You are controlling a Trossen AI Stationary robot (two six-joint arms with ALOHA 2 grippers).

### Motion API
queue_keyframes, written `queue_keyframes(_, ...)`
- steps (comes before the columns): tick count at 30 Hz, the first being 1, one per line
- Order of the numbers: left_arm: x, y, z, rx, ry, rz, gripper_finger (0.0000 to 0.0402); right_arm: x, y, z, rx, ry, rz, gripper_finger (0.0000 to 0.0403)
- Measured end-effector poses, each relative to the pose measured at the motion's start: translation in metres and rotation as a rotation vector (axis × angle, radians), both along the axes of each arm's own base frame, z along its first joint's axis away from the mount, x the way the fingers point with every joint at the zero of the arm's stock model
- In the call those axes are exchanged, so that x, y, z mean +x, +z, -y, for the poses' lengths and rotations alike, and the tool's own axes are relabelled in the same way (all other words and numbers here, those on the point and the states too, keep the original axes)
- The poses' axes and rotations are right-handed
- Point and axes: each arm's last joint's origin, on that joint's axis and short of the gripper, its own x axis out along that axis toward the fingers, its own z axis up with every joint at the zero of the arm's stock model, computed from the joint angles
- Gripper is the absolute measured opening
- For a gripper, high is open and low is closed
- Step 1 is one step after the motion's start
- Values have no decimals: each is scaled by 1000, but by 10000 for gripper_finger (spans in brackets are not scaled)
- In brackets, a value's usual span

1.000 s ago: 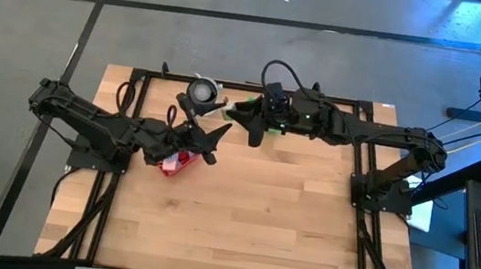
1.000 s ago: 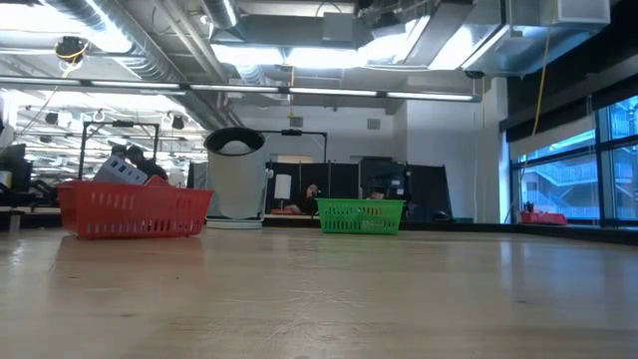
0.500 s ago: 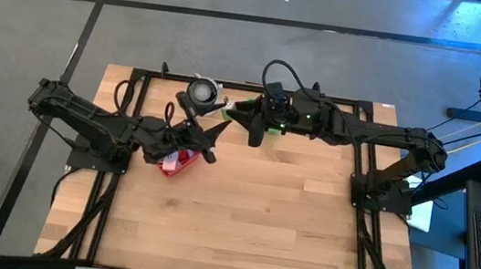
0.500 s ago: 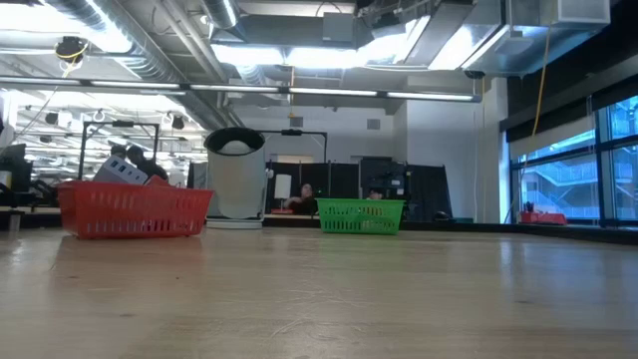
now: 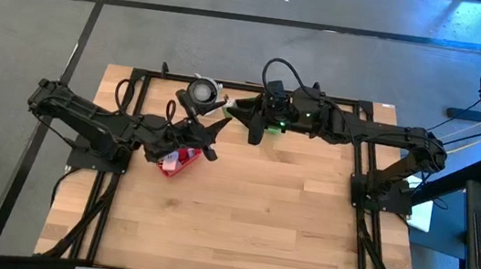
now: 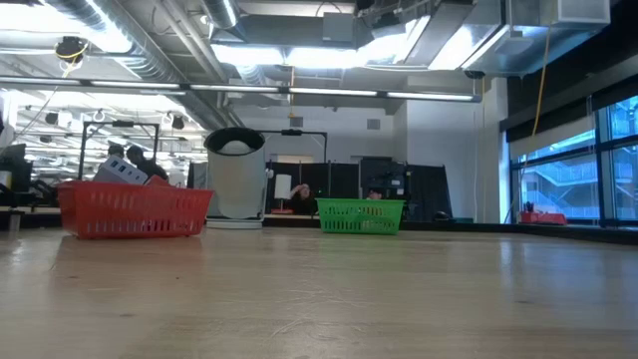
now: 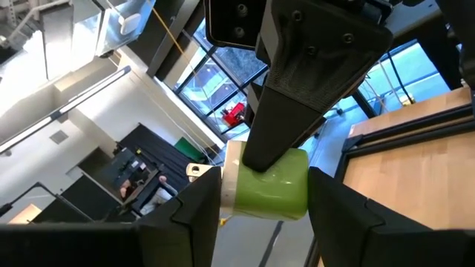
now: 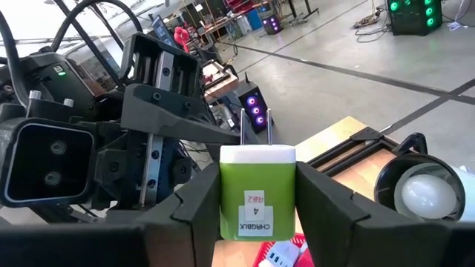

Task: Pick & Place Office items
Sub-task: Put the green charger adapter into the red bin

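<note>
High view: the left gripper and right gripper meet at the table's far edge, above the red basket; what passes between them is too small to make out here.

Low view: the red basket and the green basket stand well apart on the table.

Left wrist view: a green charger is pinched by the right gripper's fingers; the left jaws have closed on it too.

Right wrist view: the right fingers clamp the charger.
</note>
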Motion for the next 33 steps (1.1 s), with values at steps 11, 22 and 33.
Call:
queue_keyframes(11, 1, -1, 0, -1, 9, -1, 164, -3, 1, 17, 73, 100, -8, 243)
queue_keyframes(22, 0, -3, -1, -99, 52, 73, 164, -63, 25, 48, 36, -1, -116, 338)
queue_keyframes(33, -14, -61, -28, -551, 161, -120, 174, -121, 39, 46, -63, -318, -249, 347)
